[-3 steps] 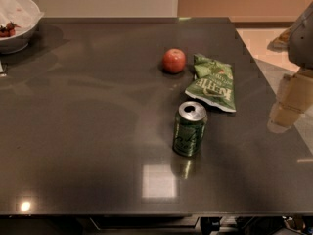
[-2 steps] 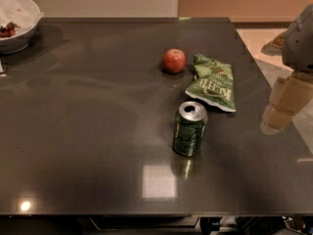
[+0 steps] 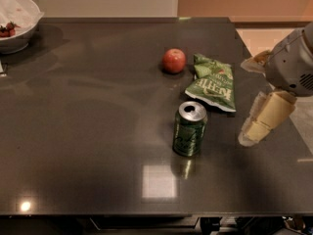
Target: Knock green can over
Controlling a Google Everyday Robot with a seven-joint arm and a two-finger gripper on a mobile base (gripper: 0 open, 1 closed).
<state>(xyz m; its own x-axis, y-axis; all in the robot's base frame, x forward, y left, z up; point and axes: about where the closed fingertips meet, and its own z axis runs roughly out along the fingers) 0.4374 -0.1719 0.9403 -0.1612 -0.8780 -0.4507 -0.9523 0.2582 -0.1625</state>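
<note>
The gripper (image 3: 257,126), cream-coloured below a rounded grey wrist, hovered over the right side of the table (image 3: 88,131), to the right of the green can (image 3: 189,129) and apart from it; it was spread wide open. The green can stood upright near the front middle of the table, a smooth, thin-walled metal cylinder with a silver top whose opening looked broken, so it was probably light and perhaps partly empty. It seemed stiff enough to take a shove without denting. No grasp looked necessary: a sideways push high on its wall, close to the rim, would likely tip it, while a low push might only slide it across the glossy surface. Once down, it would probably roll. Just behind it lay a flat, crinkled green chip bag (image 3: 213,84), soft and yielding, and beyond that a round red apple (image 3: 174,60). The tabletop was dark, hard and reflective. A white bowl (image 3: 19,18) sat at the far left corner.
</note>
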